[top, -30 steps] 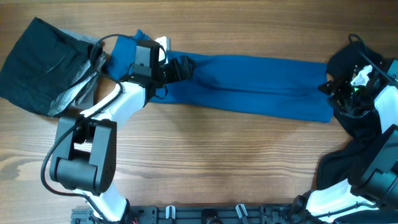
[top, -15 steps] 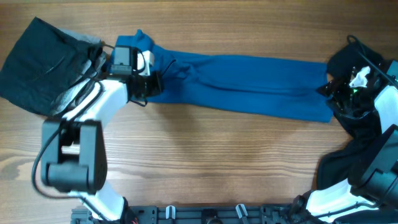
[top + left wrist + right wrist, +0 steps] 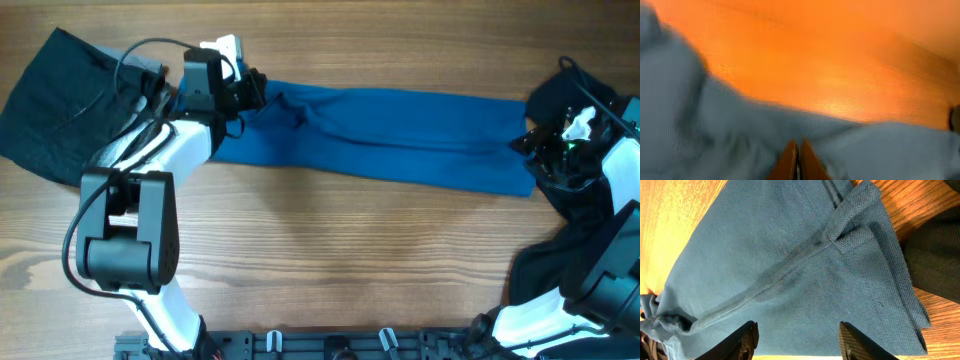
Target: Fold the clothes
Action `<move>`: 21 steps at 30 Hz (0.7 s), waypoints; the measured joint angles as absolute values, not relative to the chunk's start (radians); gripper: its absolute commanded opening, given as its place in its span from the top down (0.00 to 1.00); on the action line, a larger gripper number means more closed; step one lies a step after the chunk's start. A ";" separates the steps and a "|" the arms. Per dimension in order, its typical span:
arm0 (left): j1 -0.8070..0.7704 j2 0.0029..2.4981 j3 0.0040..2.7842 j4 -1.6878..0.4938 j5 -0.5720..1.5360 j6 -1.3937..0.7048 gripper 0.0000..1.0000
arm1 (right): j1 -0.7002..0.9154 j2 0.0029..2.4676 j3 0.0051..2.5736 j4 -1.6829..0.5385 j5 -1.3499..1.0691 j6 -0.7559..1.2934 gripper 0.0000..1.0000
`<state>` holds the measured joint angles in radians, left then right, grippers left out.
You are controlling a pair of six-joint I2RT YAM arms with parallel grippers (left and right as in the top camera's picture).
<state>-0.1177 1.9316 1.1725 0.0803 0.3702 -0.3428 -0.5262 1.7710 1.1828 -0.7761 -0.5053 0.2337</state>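
A mid-blue polo shirt [image 3: 400, 130] lies stretched in a long band across the table's far half. My left gripper [image 3: 254, 92] is at its left end with the fingers pressed together, and blue cloth [image 3: 715, 130] gathers in folds toward the tips [image 3: 797, 146]. My right gripper [image 3: 545, 140] hovers open over the shirt's right end. Between its two black fingers [image 3: 747, 340] the blue knit [image 3: 790, 265] shows flat and untouched. The left wrist view is blurred.
A black garment [image 3: 60, 100] with grey fabric [image 3: 120, 145] beside it lies at the far left. More black cloth [image 3: 570, 200] is heaped under the right arm, and its edge [image 3: 935, 255] borders the shirt. Bare wooden table [image 3: 350, 250] fills the near half.
The left gripper closed at the shirt's left end, then swung left and toward the far edge, and the cloth there shifted. The right arm stayed still.
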 measured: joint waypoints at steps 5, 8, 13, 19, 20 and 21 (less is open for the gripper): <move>-0.117 1.872 1.216 -0.426 0.369 -0.294 0.96 | -0.526 1.771 1.183 -0.782 -0.505 0.234 0.44; -0.117 1.878 1.181 -0.422 0.332 -0.289 0.96 | -0.526 1.771 1.183 -0.783 -0.505 0.234 0.44; -0.117 1.946 1.159 -0.279 0.284 -0.282 0.96 | -0.526 1.771 1.183 -0.789 -0.506 0.234 0.44; -0.117 1.995 1.149 -0.126 0.259 -0.283 0.96 | -0.526 1.771 1.183 -0.793 -0.505 0.234 0.44; -0.117 1.996 1.149 -0.073 0.258 -0.287 0.96 | -0.526 1.771 1.183 -0.793 -0.505 0.237 0.44; -0.117 1.996 1.150 -0.014 0.259 -0.295 0.96 | -0.526 1.771 1.183 -0.793 -0.505 0.239 0.44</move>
